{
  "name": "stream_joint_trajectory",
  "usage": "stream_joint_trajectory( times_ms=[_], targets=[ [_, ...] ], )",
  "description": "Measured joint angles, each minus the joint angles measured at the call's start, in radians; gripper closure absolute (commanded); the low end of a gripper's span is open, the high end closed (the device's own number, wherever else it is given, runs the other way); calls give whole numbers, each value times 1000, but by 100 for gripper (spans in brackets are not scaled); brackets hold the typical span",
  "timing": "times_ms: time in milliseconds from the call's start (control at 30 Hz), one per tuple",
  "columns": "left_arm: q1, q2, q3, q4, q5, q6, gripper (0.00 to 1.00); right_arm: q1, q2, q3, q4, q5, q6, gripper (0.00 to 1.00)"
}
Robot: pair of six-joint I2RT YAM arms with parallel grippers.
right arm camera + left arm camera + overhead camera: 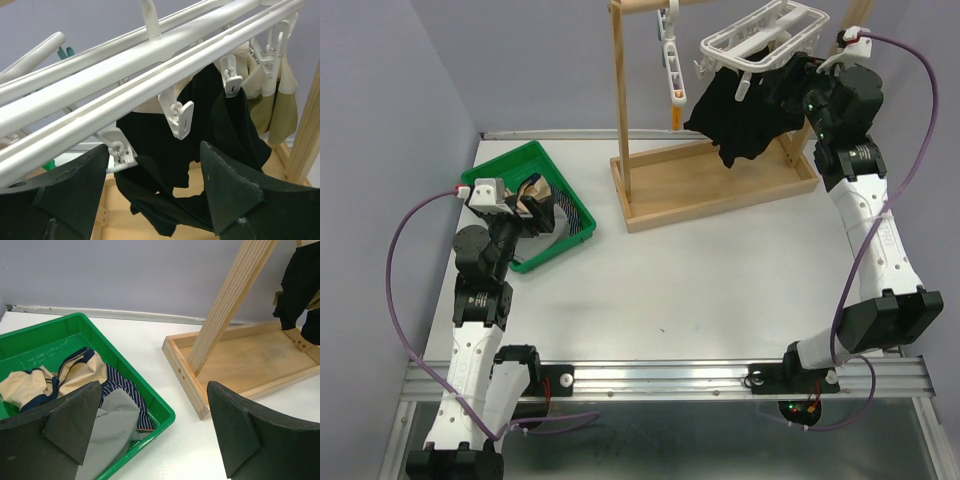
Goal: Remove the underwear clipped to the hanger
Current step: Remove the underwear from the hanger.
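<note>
On the table (700, 280), seen from above, the left gripper (528, 205) hovers at about 9 o'clock over the green bin (500, 163). Its wrist view shows the jaws spread wide with nothing between them, the fingers (70, 425) framing the bin's near corner. Three loose pieces lie inside the bin. A tan pair with navy trim (30, 387) is toward 9 o'clock in that view and a navy striped pair (122, 387) is in the middle. A grey pair (112, 427) lies nearest the camera, overlapping the striped one.

Farther back, at 12 to 1 o'clock, stands the wooden rack (720, 190), its tray-like base on the table and a white clip hanger (765, 45) up near its top bar. The black underwear (745, 115) hangs pinned in the hanger's clips (180, 117). The right gripper (805, 85) is raised at 2 o'clock, just beside that black cloth. From its wrist, the jaws are wide apart and grip nothing; the black cloth hangs beyond them under the rail. An olive-tan pair (270, 110) is clipped at 2 o'clock in that view, beside the rack's upright.
</note>
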Motion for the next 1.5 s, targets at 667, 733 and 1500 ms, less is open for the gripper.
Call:
stream_joint_trajectory(
  times_ms=[667,733,1500],
  targets=[
    [-52,-59,-106,254,328,-47,3,-93,-212,-252,-58,-250,-322,0],
    [-107,-52,-105,279,319,-52,4,-168,-200,-241,-102,-380,-355,0],
    [-997,843,476,746,-114,421,3,-340,-266,-635,-473,-913,-771,0]
  ],
)
